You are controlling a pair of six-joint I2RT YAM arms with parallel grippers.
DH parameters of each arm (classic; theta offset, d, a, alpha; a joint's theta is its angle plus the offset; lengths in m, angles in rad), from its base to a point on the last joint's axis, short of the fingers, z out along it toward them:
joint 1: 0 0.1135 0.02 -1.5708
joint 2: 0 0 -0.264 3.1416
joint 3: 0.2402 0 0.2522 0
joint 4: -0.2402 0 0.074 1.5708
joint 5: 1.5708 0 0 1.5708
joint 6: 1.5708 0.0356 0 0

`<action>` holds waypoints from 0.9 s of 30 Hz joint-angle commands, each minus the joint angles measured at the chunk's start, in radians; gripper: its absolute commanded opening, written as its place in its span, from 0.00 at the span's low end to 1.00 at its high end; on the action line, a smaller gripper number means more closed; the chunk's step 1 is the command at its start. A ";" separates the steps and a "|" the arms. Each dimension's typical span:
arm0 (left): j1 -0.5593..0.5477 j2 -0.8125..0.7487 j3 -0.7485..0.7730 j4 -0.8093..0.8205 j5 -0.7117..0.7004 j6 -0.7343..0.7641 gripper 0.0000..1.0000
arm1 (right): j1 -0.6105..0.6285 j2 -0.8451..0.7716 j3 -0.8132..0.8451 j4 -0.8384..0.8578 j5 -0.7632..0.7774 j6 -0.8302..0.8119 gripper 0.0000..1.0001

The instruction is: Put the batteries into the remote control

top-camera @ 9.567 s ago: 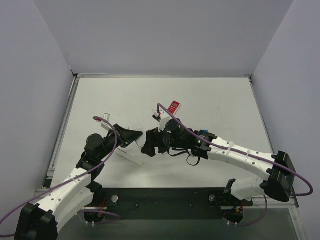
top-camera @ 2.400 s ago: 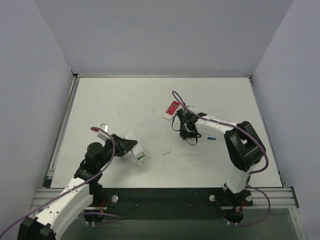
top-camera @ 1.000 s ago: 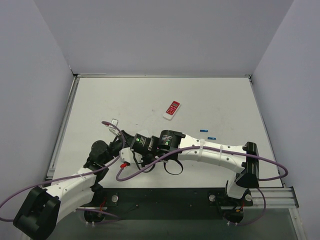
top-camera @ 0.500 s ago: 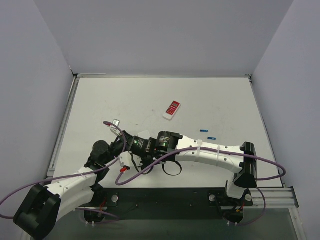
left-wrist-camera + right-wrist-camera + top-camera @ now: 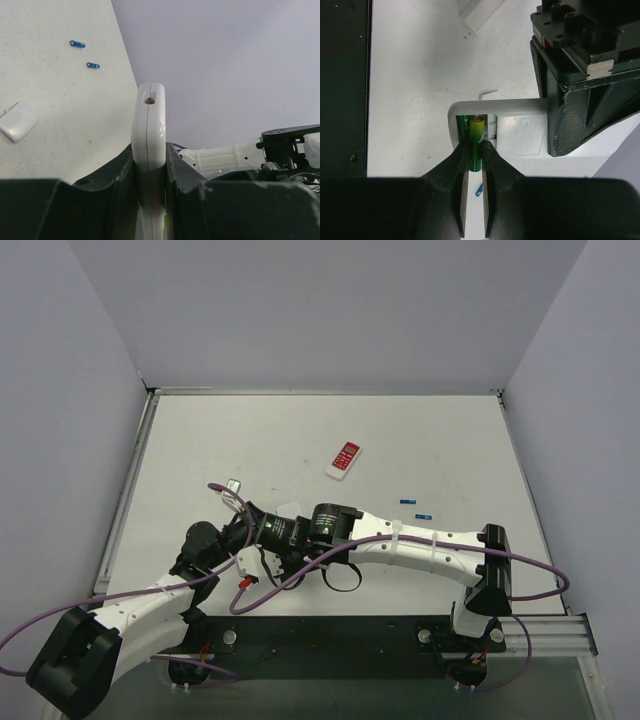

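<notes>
My left gripper (image 5: 150, 150) is shut on a white remote control (image 5: 148, 117), held edge-on and pointing away from the camera. The right wrist view shows its open battery bay (image 5: 475, 125) with one green battery (image 5: 462, 131) lying inside. My right gripper (image 5: 476, 145) is shut on a second green battery (image 5: 478, 128), whose tip is in the bay beside the first. From above, both grippers (image 5: 256, 531) meet at the near left of the table. Two blue batteries (image 5: 407, 502) (image 5: 423, 516) lie to the right.
A red remote (image 5: 344, 459) lies at mid-table. The white battery cover (image 5: 17, 122) rests on the table just beyond the grippers. One blue battery (image 5: 479, 190) lies on the table under my right fingers. The right arm (image 5: 430, 545) stretches across the near table.
In the last second the right gripper crept slightly left against the held remote. A couple of seconds ago it was over by the red remote.
</notes>
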 commanded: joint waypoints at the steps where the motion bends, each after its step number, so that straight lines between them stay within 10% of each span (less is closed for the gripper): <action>1: -0.006 -0.004 0.032 0.105 -0.003 -0.016 0.00 | 0.012 0.016 0.027 -0.048 -0.009 -0.019 0.08; 27: -0.007 -0.024 -0.038 0.096 -0.116 -0.040 0.00 | 0.010 -0.056 0.071 0.009 -0.015 0.075 0.32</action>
